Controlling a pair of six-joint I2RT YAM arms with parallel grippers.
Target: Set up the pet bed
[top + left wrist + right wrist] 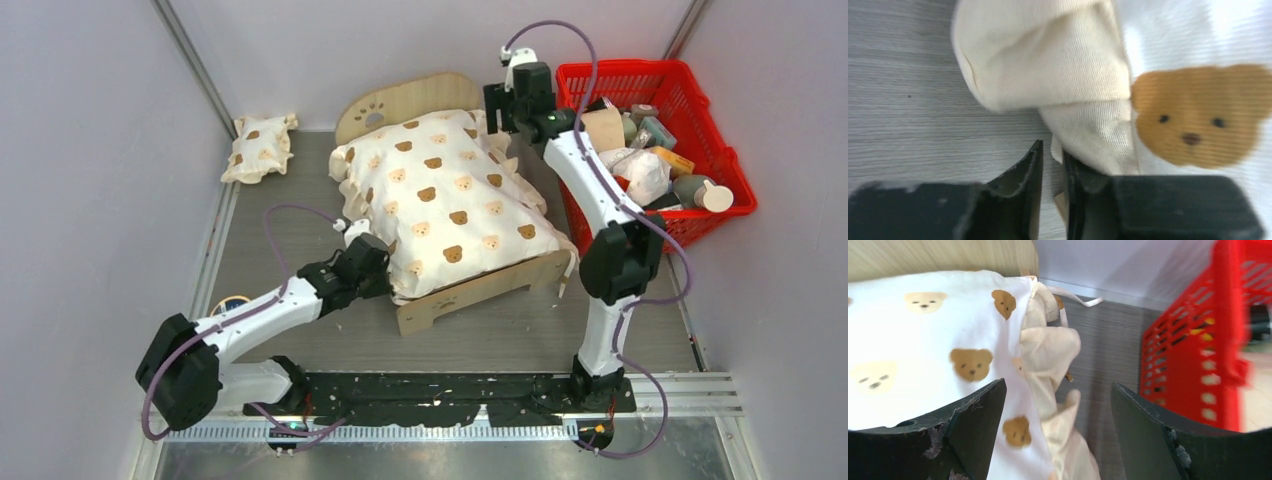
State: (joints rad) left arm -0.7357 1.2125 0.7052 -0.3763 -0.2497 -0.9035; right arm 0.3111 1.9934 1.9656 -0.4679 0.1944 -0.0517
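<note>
The pet bed point(470, 290) stood mid-counter, with its arched headboard at the far end and its footboard toward the arm bases. You should judge it a light, stiff wooden frame, best taken by a board edge or side rail, never by the cloth. The bear-print cushion point(450, 200) lay on the bed and overhung its sides; it looked soft, limp and likely to slide. The left fingers point(1023, 175) stood nearly together at the cushion's ruffle, by the bed's foot corner. Whether they pinched cloth could not be told. The right fingers point(978, 410) were spread wide and empty beside the bed's head corner. A small pillow point(260, 147) lay well apart from the headboard, and a red basket point(720, 100) stood near the bed's opposite side.
</note>
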